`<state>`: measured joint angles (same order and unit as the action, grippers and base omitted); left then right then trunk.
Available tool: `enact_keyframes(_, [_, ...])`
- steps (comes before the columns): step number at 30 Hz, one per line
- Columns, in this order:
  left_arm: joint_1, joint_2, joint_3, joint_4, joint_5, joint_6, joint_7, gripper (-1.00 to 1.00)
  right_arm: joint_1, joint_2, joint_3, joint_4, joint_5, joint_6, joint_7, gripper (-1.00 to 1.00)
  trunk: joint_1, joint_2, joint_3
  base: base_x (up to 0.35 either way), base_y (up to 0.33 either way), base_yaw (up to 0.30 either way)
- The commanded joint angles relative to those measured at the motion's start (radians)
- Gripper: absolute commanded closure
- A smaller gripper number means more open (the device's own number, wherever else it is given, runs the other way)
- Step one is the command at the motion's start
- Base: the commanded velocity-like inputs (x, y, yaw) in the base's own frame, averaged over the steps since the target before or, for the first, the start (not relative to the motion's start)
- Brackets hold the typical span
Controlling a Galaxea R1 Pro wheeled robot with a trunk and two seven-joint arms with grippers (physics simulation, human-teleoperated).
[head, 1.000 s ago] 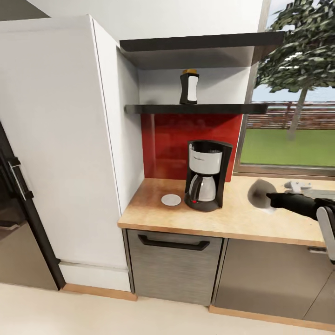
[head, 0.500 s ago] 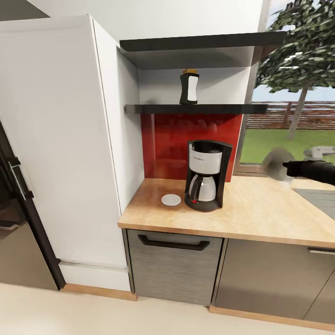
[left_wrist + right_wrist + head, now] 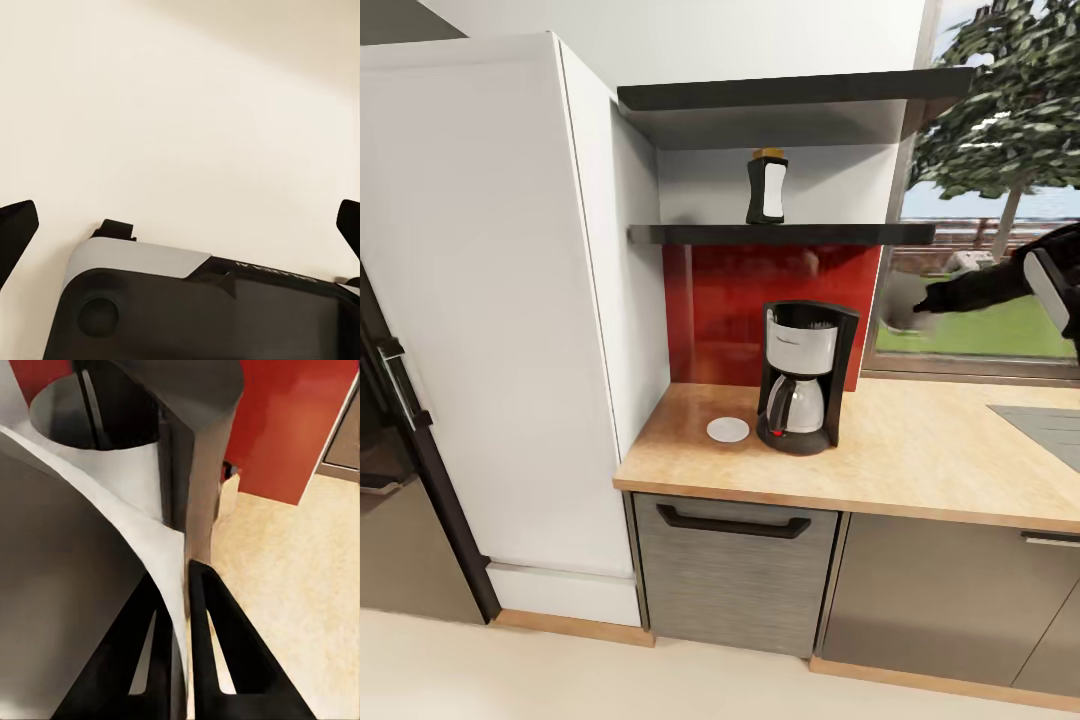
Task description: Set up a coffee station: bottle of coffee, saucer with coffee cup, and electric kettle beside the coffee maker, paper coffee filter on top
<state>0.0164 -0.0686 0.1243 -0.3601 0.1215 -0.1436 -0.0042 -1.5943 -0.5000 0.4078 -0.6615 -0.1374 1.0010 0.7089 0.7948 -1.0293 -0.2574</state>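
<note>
One paper coffee filter (image 3: 901, 301) is pinched edge-on between the pressed-together fingers of the right gripper (image 3: 922, 302) — held high so it can clear the coffee maker (image 3: 803, 376), which stands below and ahead of the fingertips on the countertop (image 3: 920, 450). The left gripper (image 3: 180, 225) hangs with fingers spread, holding nothing.

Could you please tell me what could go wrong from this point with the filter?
1. The right gripper pinches the filter only at a thin edge, so it may slip or crumple.
2. The coffee maker is tall and narrow, so a low approach could knock it, perhaps onto the saucer beside it.
</note>
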Motion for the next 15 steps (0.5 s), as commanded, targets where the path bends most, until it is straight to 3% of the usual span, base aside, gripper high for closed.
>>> enact_keyframes(1, [0.0, 0.0, 0.0, -0.002, 0.01, 0.0, 0.0, -1.0, -0.077, 0.044, 0.031, 0.103, -0.008, 0.005, 0.011, 1.0, 0.0, -0.001, -0.001, 0.0, 0.0, 0.0])
enact_keyframes(2, [0.0, 0.0, 0.0, -0.002, 0.01, 0.0, 0.0, -1.0, -0.098, 0.062, 0.037, 0.137, -0.007, 0.005, 0.014, 1.0, 0.0, -0.001, -0.001, 0.0, 0.0, 0.0])
enact_keyframes(3, [0.0, 0.0, 0.0, -0.002, 0.01, 0.001, 0.0, -1.0, -0.137, 0.099, 0.046, 0.204, -0.001, 0.005, 0.019, 1.0, 0.0, -0.001, -0.001, 0.0, 0.0, 0.0])
enact_keyframes(4, [0.0, 0.0, 0.0, -0.002, 0.01, 0.001, 0.0, -1.0, -0.209, 0.186, 0.083, 0.348, 0.078, 0.005, 0.025, 1.0, 0.0, -0.001, -0.001, 0.0, 0.0, 0.0])
enact_keyframes(5, [0.0, 0.0, 0.0, -0.002, 0.01, 0.001, 0.0, -1.0, -0.234, 0.23, 0.095, 0.407, 0.141, 0.005, 0.026, 1.0, 0.0, -0.001, -0.001, 0.0, 0.0, 0.0])
enact_keyframes(9, [0.0, 0.0, 0.0, -0.002, 0.01, 0.001, 0.0, -1.0, -0.259, 0.294, 0.105, 0.489, 0.206, 0.006, 0.027, 1.0, 0.0, -0.001, -0.001, 0.0, 0.0, 0.0])
enact_keyframes(15, [0.0, 0.0, 0.001, -0.002, 0.01, 0.001, 0.0, -1.0, -0.265, 0.322, 0.107, 0.555, 0.222, 0.007, 0.027, 1.0, 0.0, -0.001, -0.001, 0.052, 0.0, 0.0])
